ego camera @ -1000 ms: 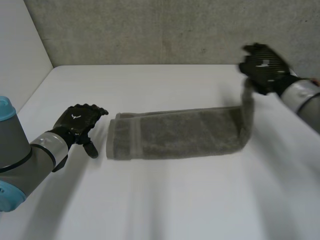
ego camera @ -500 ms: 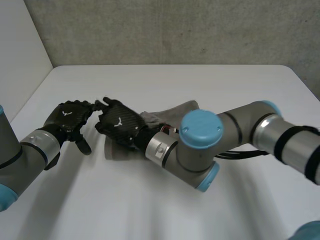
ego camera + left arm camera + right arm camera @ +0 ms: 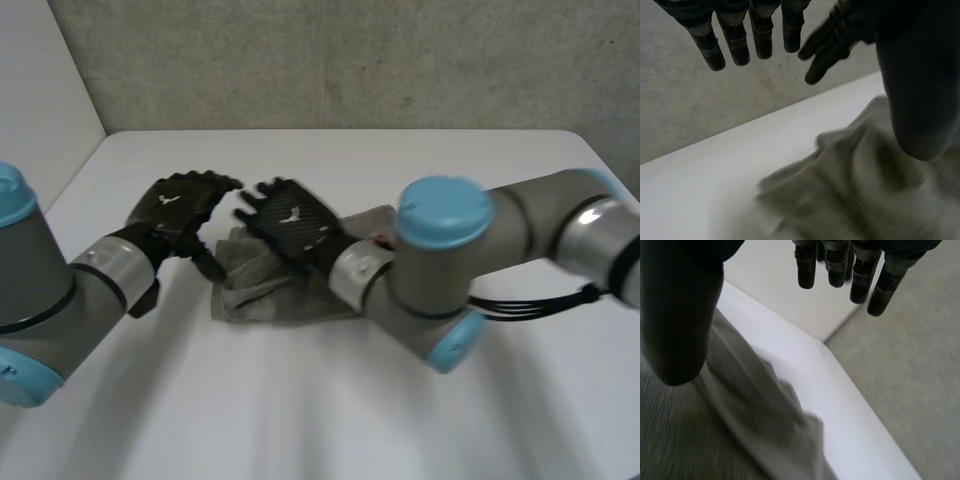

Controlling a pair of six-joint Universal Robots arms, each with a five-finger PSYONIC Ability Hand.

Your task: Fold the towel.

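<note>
A grey towel (image 3: pixel 265 290) lies bunched and doubled over on the white table (image 3: pixel 300 410), its right part hidden under my right arm. My right hand (image 3: pixel 295 225) hovers open over the towel's left end, and cloth (image 3: pixel 740 425) lies loose below its straight fingers (image 3: pixel 860 280) and thumb. Just left of it my left hand (image 3: pixel 175 210) is also open, above the towel's left edge. From the left wrist, straight fingers (image 3: pixel 760 40) hang over rumpled towel (image 3: pixel 865 190), with the right hand (image 3: pixel 830 45) close beside them.
My right arm reaches across the table, and its blue-capped elbow (image 3: pixel 445 210) sits over the towel's right side. A concrete wall (image 3: pixel 350 60) stands behind the table and a white panel (image 3: pixel 40 100) at the left. Bare table spreads in front.
My right hand swept from the far right to the towel's left end, carrying the lifted end over, then let go. The left hand rose and shifted right, toward the towel.
</note>
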